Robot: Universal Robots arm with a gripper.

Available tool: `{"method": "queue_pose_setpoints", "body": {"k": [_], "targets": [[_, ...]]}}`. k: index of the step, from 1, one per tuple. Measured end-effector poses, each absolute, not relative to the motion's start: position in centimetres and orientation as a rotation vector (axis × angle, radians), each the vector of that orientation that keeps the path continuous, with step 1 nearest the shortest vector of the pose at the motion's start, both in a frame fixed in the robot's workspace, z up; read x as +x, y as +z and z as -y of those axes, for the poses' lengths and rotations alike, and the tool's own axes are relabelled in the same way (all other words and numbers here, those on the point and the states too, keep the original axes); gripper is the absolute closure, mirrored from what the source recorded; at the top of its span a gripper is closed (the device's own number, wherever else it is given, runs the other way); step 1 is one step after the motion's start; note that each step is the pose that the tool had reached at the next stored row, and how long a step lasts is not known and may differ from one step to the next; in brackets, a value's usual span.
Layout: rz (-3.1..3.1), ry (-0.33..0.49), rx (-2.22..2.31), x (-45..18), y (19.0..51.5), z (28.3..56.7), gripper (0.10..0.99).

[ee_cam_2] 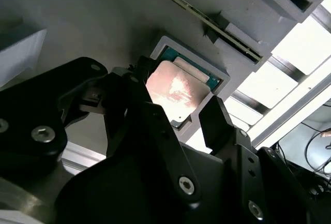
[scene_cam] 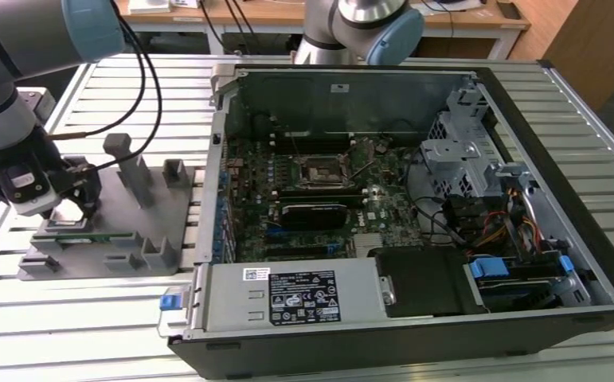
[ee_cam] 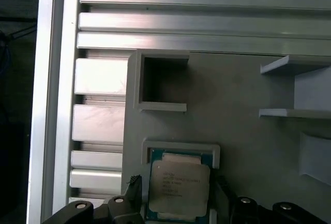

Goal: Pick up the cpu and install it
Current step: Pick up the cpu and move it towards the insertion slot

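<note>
gripper [scene_cam: 64,203] hangs low over a grey fixture [scene_cam: 84,260] on the slatted table [scene_cam: 94,326], at about 9 o'clock from the open computer case [scene_cam: 338,87] as the exterior view faces it.

the cpu [ee_cam: 179,187] lies flat, metal top up, in a square walled pocket of that fixture. the pocket looks made to hold it square so the tool finds it the same way each time.

in the second wrist view the black fingers [ee_cam_2: 217,121] stand one to each side of the chip. jaws spread, straddling the pocket, not visibly pressing on the chip. nothing held, and the chip is not yet lifted.

what the fixture holds:
- the cpu in its pocket
- a thin green memory stick [scene_cam: 89,235] on edge in a slot, near the pocket
- a second square recess [ee_cam: 164,81] just beside the chip's pocket, nothing in it

what the case holds: the motherboard [scene_cam: 392,187], with the silvery socket frame [scene_cam: 315,169] near its middle, roughly 3 o'clock from the gripper and well apart. the socket looks open and ready to take the chip, though that's my reading.
</note>
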State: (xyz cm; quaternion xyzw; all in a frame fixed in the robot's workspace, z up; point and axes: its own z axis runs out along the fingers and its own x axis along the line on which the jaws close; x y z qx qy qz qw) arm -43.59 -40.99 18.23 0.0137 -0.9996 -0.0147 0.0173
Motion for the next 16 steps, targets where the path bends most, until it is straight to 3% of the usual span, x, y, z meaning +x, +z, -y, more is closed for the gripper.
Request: {"method": "queue_pose_setpoints", "body": {"k": [5,6,16], "targets": [[3.107,-0.044,0.033,-42.92,18.23,41.01,0.443],[3.107,-0.044,0.033,-42.80,18.23,41.01,0.514],[3.107,-0.044,0.032,-42.75,18.55,41.01,0.514]]}}
